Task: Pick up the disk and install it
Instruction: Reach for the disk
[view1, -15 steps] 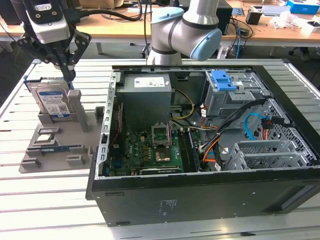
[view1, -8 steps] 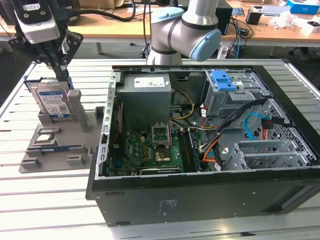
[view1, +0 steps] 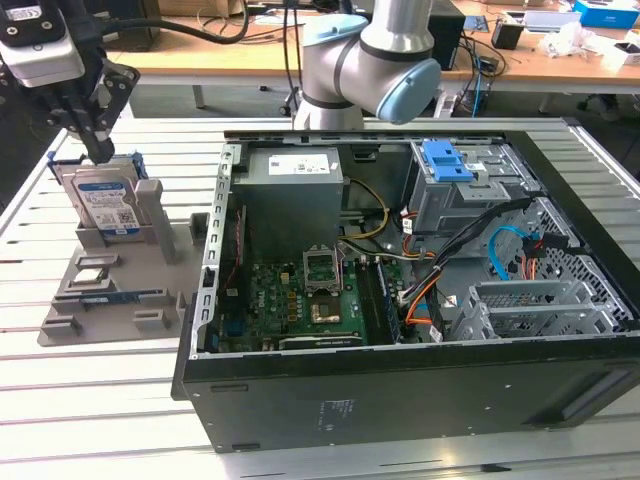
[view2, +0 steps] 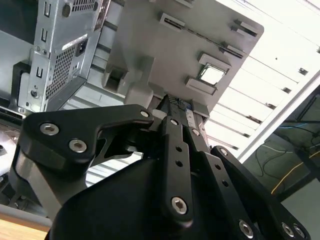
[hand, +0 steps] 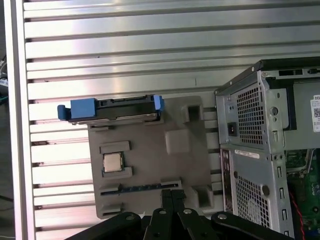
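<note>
I'm hovering the tool (view1: 100, 153) just above the upright disk's (view1: 105, 205) top edge. Its fingers are sitting narrow, gripping nothing.

Disk (view1: 105, 205): silver metal, white-and-blue label with black barcode stripes, blue frame; holder (view1: 120, 300): plain matt grey; chip (hand: 113, 162): silver. Gripper (view1: 100, 153): black; arm (view1: 370, 60): silver-grey with pale blue caps. Table (view1: 90, 410): silver, ribbed in long parallel slats; computer case (view1: 400, 400): black outside, grey perforated metal inside, with green circuit board (view1: 290, 305), blue bracket (view1: 447, 160) and orange wires (view1: 425, 295).
</note>
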